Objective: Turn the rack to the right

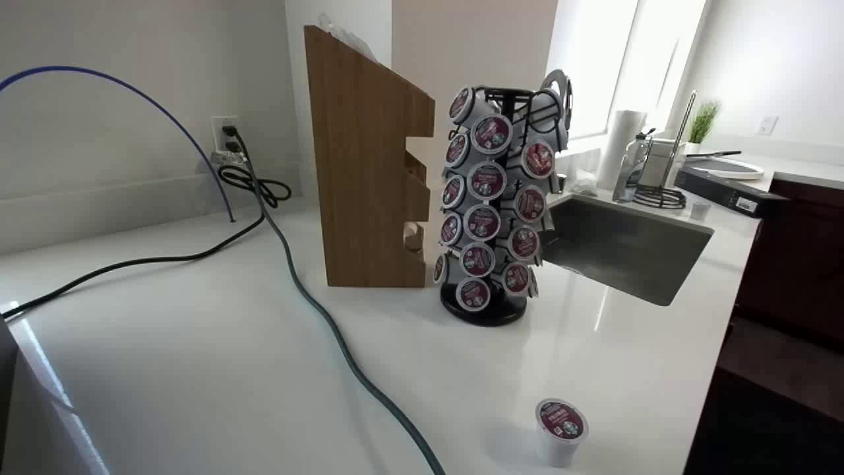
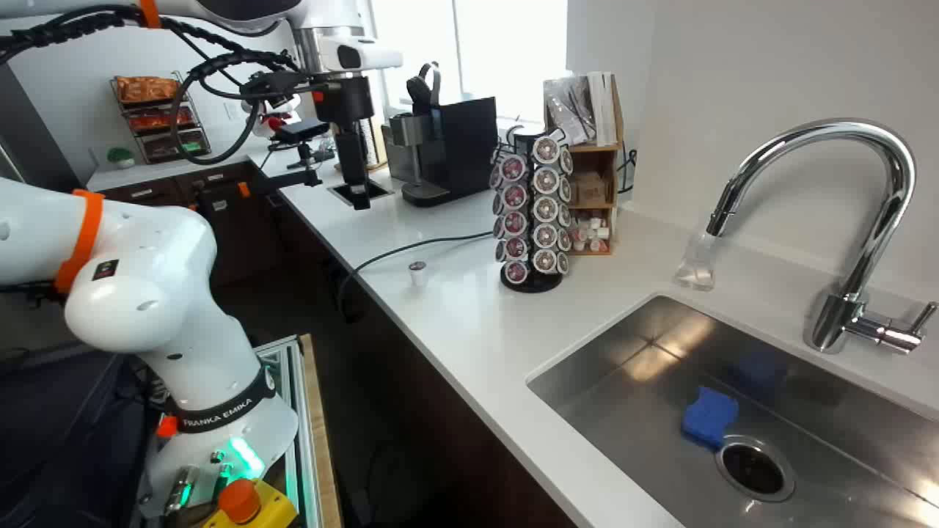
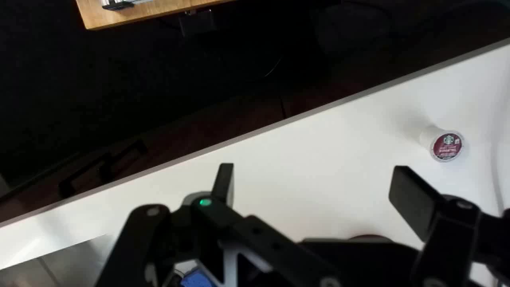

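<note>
- Tall cylindrical black wire rack [image 1: 499, 204], studded with round coffee pods [image 1: 487, 180] with reddish and brown lids, stands upright on the glossy white countertop [image 1: 198, 369], just beside the tall slant-topped wooden organizer [image 1: 369, 165]
- Black two-fingered gripper [image 3: 312, 175] has its fingers spread wide, countertop showing between them; in an exterior view it hangs pointing down, apart from the rack
- Single white plastic pod [image 1: 560, 432] with dark red lid stands upright, apart from the rack
</note>
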